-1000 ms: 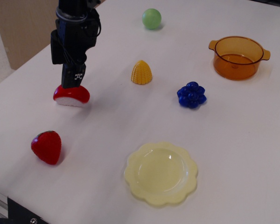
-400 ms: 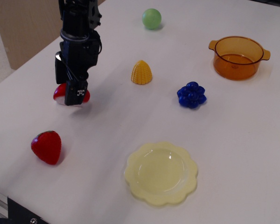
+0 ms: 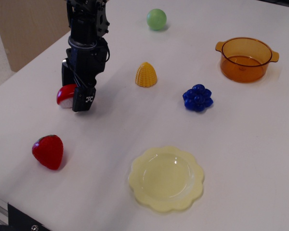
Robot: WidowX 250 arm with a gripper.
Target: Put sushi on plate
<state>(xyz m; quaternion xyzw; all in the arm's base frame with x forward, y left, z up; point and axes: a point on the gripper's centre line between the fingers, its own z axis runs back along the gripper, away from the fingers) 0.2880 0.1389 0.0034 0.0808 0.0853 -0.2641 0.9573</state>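
Observation:
The sushi (image 3: 66, 95), a red dome over a white base, lies on the white table at the left. My gripper (image 3: 77, 98) has come down over it. The near black finger (image 3: 84, 100) stands in front of the sushi's right half and hides it, with its tip down at the table. The far finger is behind the sushi. The jaws look spread as wide as before, straddling the sushi. The pale yellow scalloped plate (image 3: 166, 179) sits empty near the front, well to the right of the gripper.
A red strawberry (image 3: 48, 151) lies front left. A yellow corn piece (image 3: 146, 74), blue grapes (image 3: 197, 97), a green ball (image 3: 156, 19) and an orange pot (image 3: 244, 59) stand farther right and back. The table's left edge runs close by.
The gripper has moved down and slightly right, from just above the sushi to around it. The near finger now covers the sushi's right half. The sushi stays on the table.

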